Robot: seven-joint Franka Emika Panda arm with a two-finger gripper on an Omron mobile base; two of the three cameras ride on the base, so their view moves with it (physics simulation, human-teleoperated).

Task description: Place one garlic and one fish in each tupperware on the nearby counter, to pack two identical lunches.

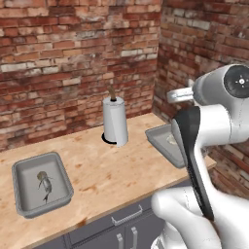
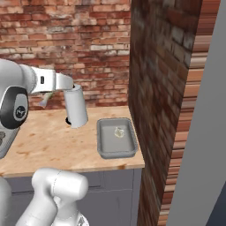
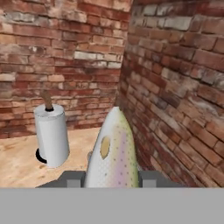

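While the hand (image 3: 111, 177) pinches a fish (image 3: 113, 151) between its fingers, head pointing up toward the brick corner, it is raised above the wood-grain surface (image 1: 112, 168) near the paper-towel roll (image 1: 115, 121). On the left, one grey tupperware (image 1: 19, 206) holds a second fish (image 1: 44, 185). On the right, beside the brick side wall (image 2: 159, 88), the other tupperware (image 2: 102, 143) holds a pale garlic (image 2: 118, 132), with the roll standing between the tubs.

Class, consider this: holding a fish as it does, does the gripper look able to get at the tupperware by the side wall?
Probably yes. The gripper, shut on a fish, is raised above the counter; the right tupperware lies open-topped, with the paper-towel roll off to its side.
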